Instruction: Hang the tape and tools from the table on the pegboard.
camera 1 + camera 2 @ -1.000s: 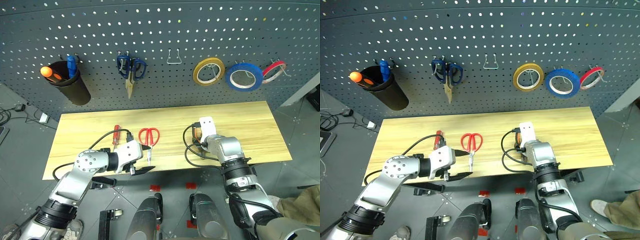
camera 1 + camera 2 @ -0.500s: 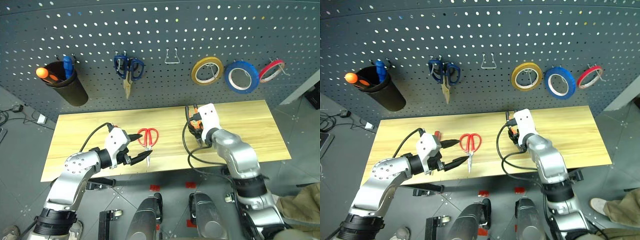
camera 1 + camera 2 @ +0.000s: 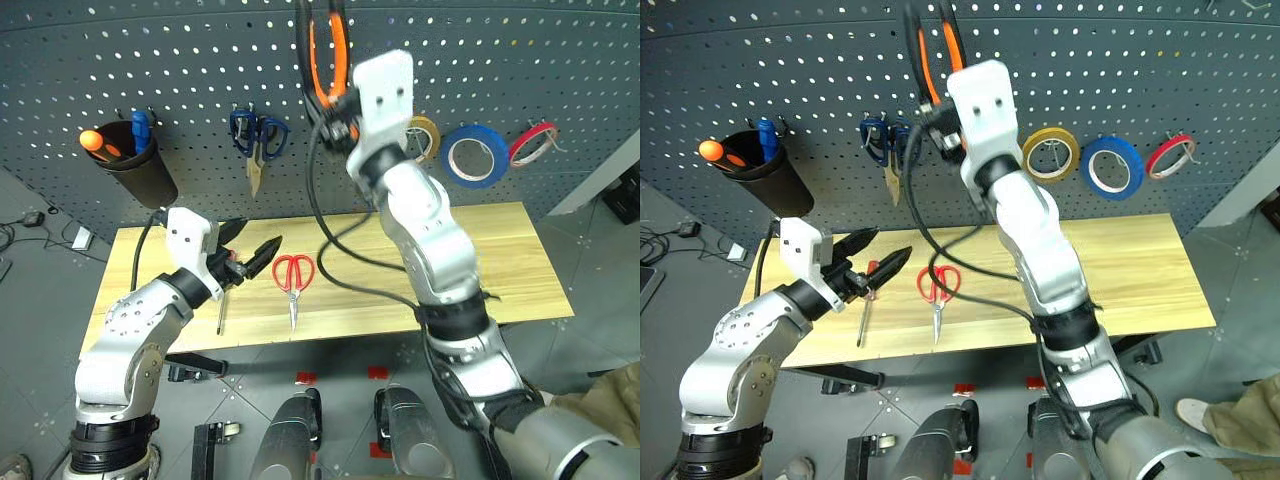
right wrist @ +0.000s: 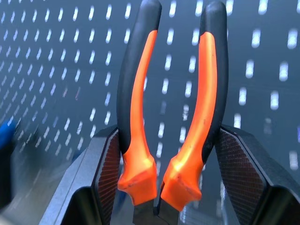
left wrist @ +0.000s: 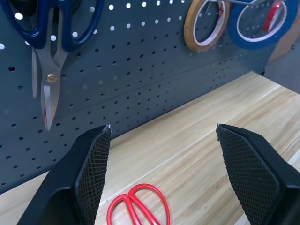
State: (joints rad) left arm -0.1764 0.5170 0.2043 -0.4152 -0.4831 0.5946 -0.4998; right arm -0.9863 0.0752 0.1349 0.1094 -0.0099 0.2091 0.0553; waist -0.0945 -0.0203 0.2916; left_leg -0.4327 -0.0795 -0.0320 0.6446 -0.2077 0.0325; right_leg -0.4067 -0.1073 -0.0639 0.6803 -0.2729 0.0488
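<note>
My right gripper (image 4: 164, 183) is raised high in front of the pegboard (image 3: 150, 60), shut on the pliers (image 4: 136, 108). Their orange-and-black handles (image 3: 342, 45) point up. My left gripper (image 3: 256, 236) hovers open and level above the left part of the table (image 3: 500, 260), holding nothing. The red-handled scissors (image 3: 293, 275) lie on the table just right of it. The red-handled screwdriver (image 3: 222, 305) lies beneath it, partly covered. The blue tape (image 3: 478, 182) hangs on a pegboard hook at the right.
A yellow tape ring (image 3: 1050, 178) and a thin red one (image 3: 520, 152) hang on either side of the blue tape. Blue-handled scissors (image 3: 258, 135) hang further left. A black cup (image 3: 140, 175) holding orange and blue handles is fixed at the far left.
My right gripper has lifted the pliers off the table and swung them up in front of the pegboard. My left gripper has risen from the table's front edge and turned level, still open.
</note>
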